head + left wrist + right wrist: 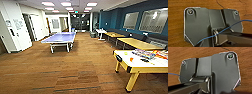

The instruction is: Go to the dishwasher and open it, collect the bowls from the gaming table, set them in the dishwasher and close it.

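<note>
The dishwasher and the bowls are out of view; the gaming table is close on the right. The head view looks down a long room with a brown wood-pattern floor [75, 67]. In both wrist views the robot's dark plate [205, 25] [218, 72] hangs over that same floor [175, 18] [193, 52]. A thin blue cable [228, 28] crosses the plate in the left wrist view.
A blue table-tennis table [60, 37] stands ahead on the left. Close on the right is a yellow-legged table with a white top [140, 62] carrying coloured items. Yellow-topped tables [137, 43] line the teal wall. White doors [15, 30] are on the left, and a corridor [80, 22] lies far ahead.
</note>
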Tool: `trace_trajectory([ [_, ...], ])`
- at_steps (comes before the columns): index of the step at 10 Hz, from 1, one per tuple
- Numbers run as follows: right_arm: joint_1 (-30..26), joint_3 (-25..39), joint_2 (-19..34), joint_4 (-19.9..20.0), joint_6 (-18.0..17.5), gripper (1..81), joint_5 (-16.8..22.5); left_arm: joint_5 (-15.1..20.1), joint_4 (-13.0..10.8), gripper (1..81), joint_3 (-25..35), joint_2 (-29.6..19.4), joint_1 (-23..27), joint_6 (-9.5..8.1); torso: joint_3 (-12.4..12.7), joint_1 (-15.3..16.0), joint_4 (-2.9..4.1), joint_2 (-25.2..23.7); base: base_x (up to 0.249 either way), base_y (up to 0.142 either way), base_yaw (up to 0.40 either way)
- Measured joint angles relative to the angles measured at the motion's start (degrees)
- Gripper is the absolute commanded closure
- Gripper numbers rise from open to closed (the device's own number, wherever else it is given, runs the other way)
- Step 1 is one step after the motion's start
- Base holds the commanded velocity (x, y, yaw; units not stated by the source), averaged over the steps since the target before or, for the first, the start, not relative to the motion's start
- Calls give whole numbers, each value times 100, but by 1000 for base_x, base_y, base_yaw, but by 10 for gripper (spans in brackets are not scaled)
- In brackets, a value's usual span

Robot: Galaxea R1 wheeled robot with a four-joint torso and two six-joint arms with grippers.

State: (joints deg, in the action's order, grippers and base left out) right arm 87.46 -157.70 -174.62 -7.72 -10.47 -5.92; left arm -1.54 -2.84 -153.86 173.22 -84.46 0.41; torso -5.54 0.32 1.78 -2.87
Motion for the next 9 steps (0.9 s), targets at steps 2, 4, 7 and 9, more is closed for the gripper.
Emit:
trace_trajectory([
  [2, -2, -2, 17, 0, 0, 10, -2, 2, 0, 10, 0, 0, 0, 0, 0, 0, 0, 0, 196, 0, 0],
  [4, 5, -24, 35, 0, 0, 10, 6, 2, 0, 10, 2, 24, -18, 0, 0, -2, 0, 0, 196, 0, 0],
  [7, -39, -35, 37, 0, 4, 10, -9, -2, 0, 10, 13, 35, 17, 0, 0, -2, 0, 2, 196, 0, 0],
  [9, -28, -38, 52, -2, 6, 10, -2, 13, 0, 10, 5, 60, -7, 0, 0, -2, 0, 2, 195, 0, 0],
])
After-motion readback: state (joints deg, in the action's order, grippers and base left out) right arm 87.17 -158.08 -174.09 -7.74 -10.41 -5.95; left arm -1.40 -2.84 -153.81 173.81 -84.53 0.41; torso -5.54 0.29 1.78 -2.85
